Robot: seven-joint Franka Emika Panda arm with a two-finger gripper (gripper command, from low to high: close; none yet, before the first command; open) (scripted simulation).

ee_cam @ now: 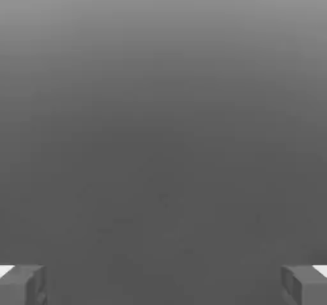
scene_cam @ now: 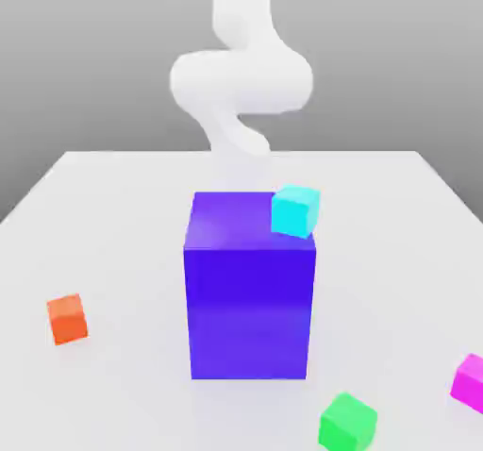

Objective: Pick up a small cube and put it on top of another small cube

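Cyan cube (scene_cam: 295, 210) seemingly atop blue block (scene_cam: 249, 293), fingers (ee_cam: 306, 284) apart

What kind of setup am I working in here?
Looks like a simulated tabletop test scene: a plain white table, flat-coloured blocks such as the cyan cube by a big blue block, and an empty grey backdrop.

A tall block (scene_cam: 249, 289) stands mid-bench (scene_cam: 113, 213), in front of my arm (scene_cam: 241, 76). One cube (scene_cam: 295, 210) sits at its upper corner, toward the exterior view's right. Three cubes lie apart: one (scene_cam: 67, 319) left, one (scene_cam: 347, 423) front, one (scene_cam: 469, 381) far right.
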